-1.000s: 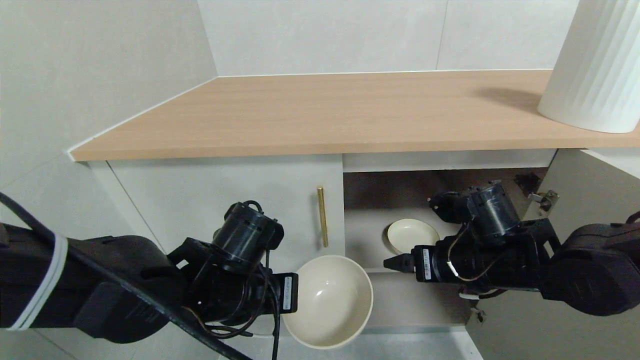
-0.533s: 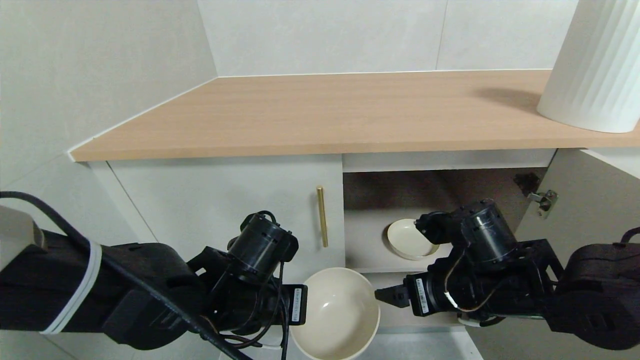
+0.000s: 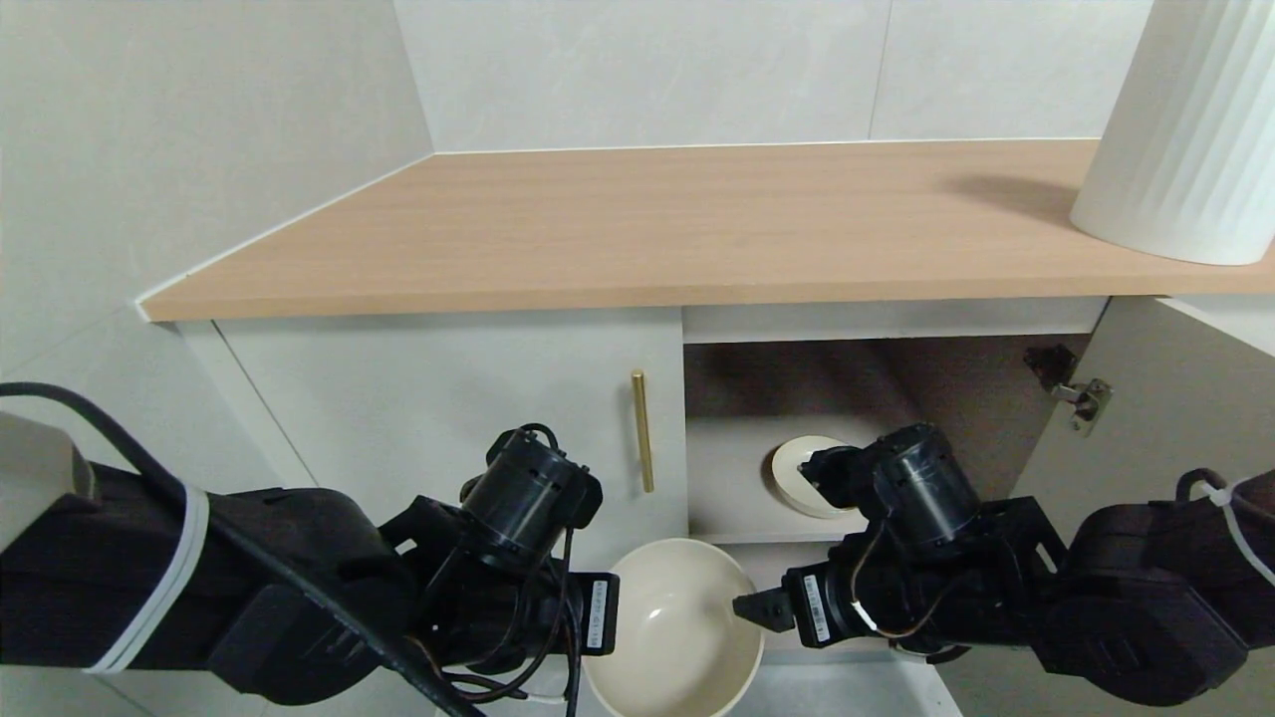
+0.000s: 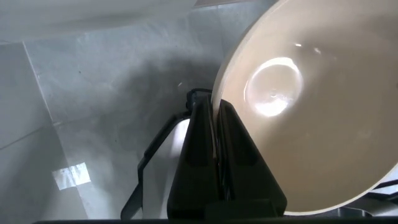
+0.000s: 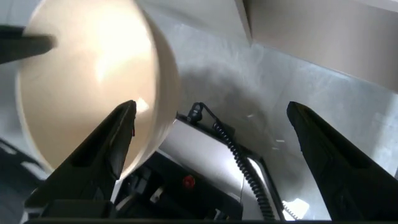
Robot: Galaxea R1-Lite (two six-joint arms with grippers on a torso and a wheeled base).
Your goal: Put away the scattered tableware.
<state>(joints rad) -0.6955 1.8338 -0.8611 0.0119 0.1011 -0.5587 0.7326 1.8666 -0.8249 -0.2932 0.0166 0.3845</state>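
A cream bowl (image 3: 672, 637) hangs low in front of the cabinet, tilted with its inside facing up. My left gripper (image 3: 601, 612) is shut on its left rim; in the left wrist view the two fingers (image 4: 200, 134) pinch the rim of the bowl (image 4: 311, 106). My right gripper (image 3: 755, 609) sits at the bowl's right rim. It stands open and wide (image 5: 210, 106), with one finger (image 5: 115, 146) over the inside of the bowl (image 5: 87, 74). A small cream plate (image 3: 792, 468) lies on the cabinet shelf, partly hidden behind my right wrist.
The cabinet's left door is closed, with a brass handle (image 3: 642, 430). The right door (image 3: 1146, 418) is swung open on its hinge (image 3: 1084, 398). A tall white ribbed vessel (image 3: 1185, 129) stands at the right on the wooden countertop (image 3: 637, 229). Grey floor lies below.
Both arms have come down. The bowl sank lower and slightly right in my left gripper. My right gripper dropped from the cabinet opening to the bowl's right rim.
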